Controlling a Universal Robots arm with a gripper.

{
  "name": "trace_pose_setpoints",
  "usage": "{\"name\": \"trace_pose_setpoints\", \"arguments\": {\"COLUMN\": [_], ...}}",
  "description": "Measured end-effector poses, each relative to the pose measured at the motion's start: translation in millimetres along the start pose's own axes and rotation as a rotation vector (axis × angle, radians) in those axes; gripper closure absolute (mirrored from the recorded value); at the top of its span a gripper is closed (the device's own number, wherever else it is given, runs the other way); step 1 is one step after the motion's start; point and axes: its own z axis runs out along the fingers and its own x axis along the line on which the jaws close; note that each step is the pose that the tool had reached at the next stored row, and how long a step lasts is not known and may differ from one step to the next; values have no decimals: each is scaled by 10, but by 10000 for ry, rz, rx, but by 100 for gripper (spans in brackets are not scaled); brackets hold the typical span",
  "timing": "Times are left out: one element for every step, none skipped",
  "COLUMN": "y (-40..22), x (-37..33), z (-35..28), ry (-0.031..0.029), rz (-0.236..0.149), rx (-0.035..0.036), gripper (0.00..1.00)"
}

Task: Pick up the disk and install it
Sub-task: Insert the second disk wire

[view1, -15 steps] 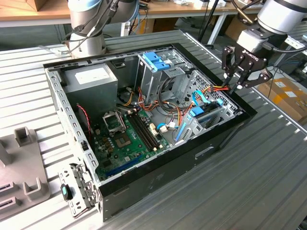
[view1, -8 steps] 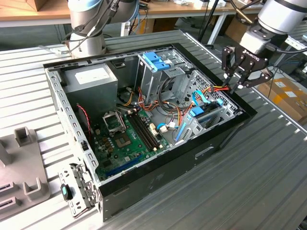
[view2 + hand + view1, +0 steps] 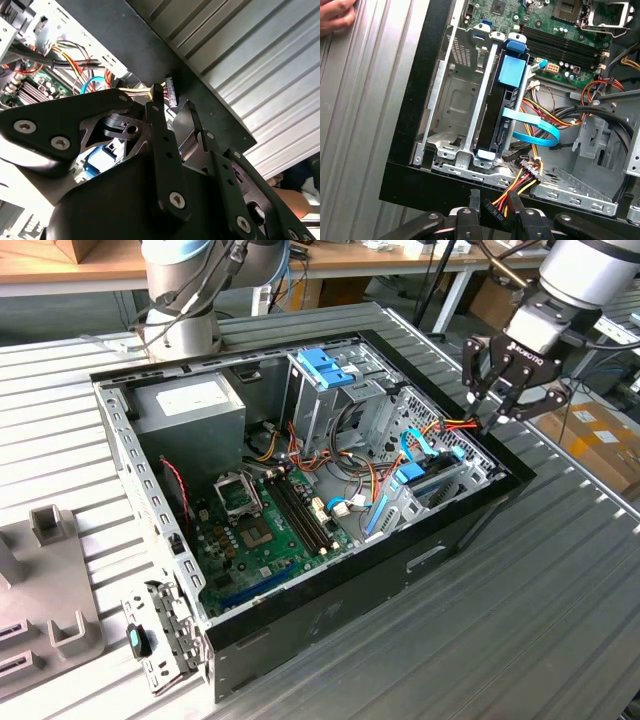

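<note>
Two loose things crowd the claw [image 3: 494, 196], whose jaws stand parted and clamp nothing, over the rim of the open black metal computer case [image 3: 400, 150]: a black cable plug on red and yellow wires [image 3: 492, 209] in the gap and a light-blue flat ribbon cable [image 3: 532, 129] inside the case. The dark rectangular disk with a blue label and light-blue rails [image 3: 502, 107] stands on edge in the case's silver drive bay. Likely a descent would snag the wires, or a tilted push would jam the rails. The ribbed grey metal surface [image 3: 500, 620] carries the case; beyond the case stand wooden benches [image 3: 80, 270] and cardboard boxes [image 3: 590, 435], and a person's hand [image 3: 335, 15] rests on it beside the case.
</note>
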Motion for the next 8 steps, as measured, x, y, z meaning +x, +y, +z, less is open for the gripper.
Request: {"name": "trace_pose_setpoints", "arguments": {"y": [0,0,0,0,0,0,0,0], "x": [0,0,0,0,0,0,0,0], "z": [0,0,-1,0,0,0,0,0], "ry": [-2,-4,-5,-8,-11,-12,-14,-16], "rz": [-356,-628,-842,-1005,-1228,-1403,-1625,-1801], "rx": [-8,-15,-20,-24,-28,-32,-38,-41], "gripper": [64,64,64,64,64,64,64,64]}}
